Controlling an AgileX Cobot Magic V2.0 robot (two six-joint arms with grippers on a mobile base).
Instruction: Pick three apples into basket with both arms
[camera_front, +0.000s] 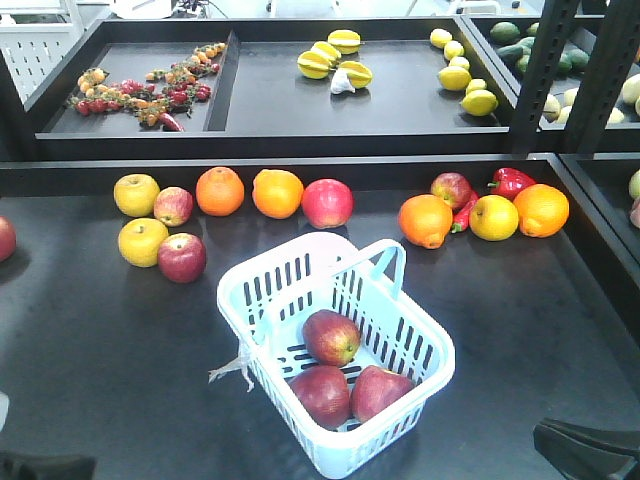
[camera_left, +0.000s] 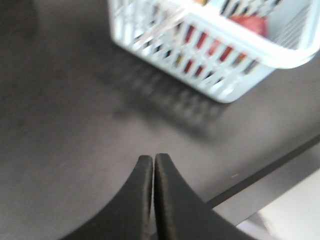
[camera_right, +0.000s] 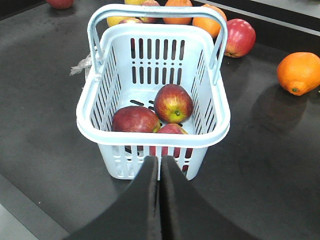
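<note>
Red apples (camera_right: 173, 102) x3 in basket (camera_right: 95, 117); both pincers closed, empty.

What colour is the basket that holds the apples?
The basket is pale blue, clearest in the right wrist view.

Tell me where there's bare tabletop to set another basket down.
Free: the dark table left of the blue basket, below the yellow apple; also right of the basket, below the orange. Crowded: the fruit row along the back edge.
</note>
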